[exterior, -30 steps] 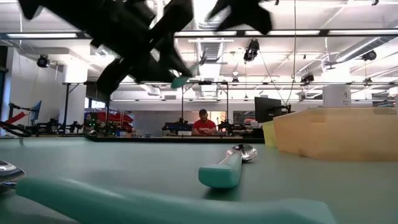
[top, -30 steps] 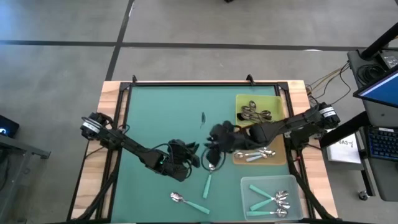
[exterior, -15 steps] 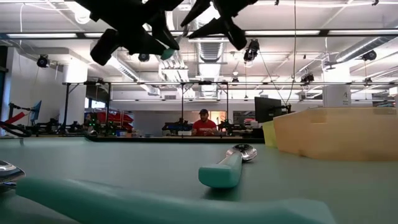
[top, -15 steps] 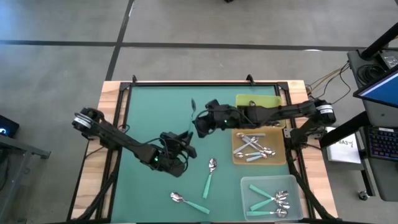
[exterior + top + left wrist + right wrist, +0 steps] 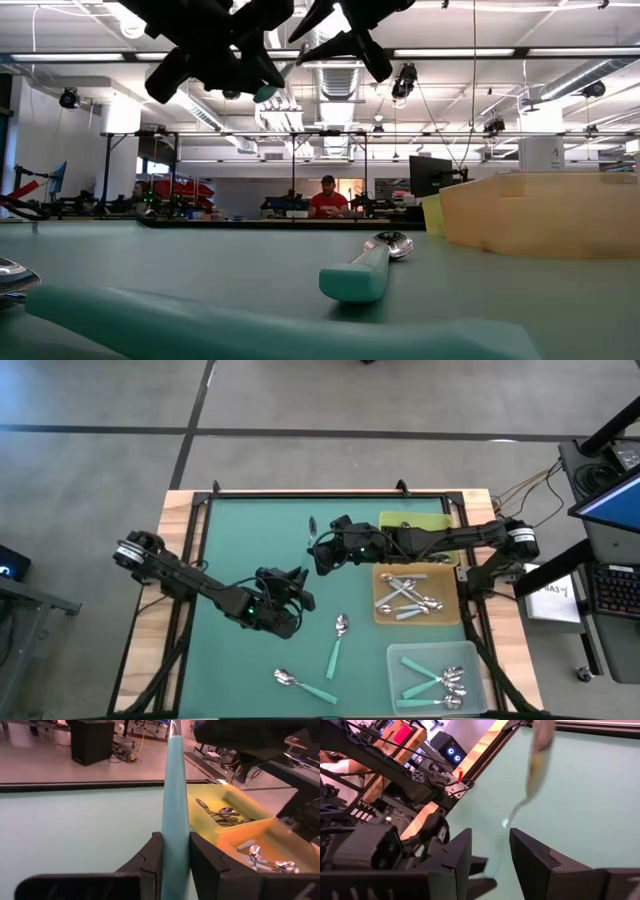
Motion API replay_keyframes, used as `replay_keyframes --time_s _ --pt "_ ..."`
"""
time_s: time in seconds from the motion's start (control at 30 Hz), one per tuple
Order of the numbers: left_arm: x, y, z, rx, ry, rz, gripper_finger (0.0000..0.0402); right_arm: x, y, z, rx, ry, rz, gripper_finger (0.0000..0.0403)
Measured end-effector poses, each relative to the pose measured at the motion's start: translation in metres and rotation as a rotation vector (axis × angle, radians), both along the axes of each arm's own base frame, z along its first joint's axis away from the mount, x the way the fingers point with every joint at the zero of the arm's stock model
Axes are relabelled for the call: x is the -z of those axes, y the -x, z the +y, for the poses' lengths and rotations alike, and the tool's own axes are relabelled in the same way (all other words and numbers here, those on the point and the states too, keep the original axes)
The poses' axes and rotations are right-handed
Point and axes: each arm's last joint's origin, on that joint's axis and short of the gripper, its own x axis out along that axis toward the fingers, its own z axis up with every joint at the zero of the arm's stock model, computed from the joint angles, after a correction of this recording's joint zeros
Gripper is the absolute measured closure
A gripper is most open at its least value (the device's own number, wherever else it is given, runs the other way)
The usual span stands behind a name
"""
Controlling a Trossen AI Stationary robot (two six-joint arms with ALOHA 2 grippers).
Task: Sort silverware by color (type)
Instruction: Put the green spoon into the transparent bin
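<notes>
Spoon (image 5: pixel 540 750) bowl blurred, handle hidden

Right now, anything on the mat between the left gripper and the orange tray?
High view: one teal-handled spoon lies between the left gripper and the orange tray, bowl up near the gripper; otherwise bare mat.

Right wrist camera, as I see it from the console:

- My right gripper (image 5: pixel 490 857): two dark angular fingers (image 5: pixel 537 855), standing apart with a gap between them.
- Small spoon with shiny silver bowl (image 5: pixel 538 757): blurred, thin neck running down into that gap; whether the fingers touch it I cannot tell.
- Teal-green table surface (image 5: pixel 590 795): fills most of the frame behind the spoon.
- Light wooden table edge with black frame rail (image 5: pixel 485 742).
- Left arm, dark jointed links (image 5: pixel 380 842), alongside my fingers.
- Dark box with blue lights (image 5: pixel 451 751), on the floor beyond the table.
</notes>
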Motion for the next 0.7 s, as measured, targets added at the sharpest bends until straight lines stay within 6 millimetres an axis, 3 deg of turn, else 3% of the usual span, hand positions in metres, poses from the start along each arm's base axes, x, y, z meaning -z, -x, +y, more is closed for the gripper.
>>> replay_keyframes --time_s 0.7 --pt "-0.0060 0.0027 0.0065 -0.026 -0.002 -0.008 0.0350 0.0001 0.0002 -0.0014 0.016 0.027 0.005 0.0280"
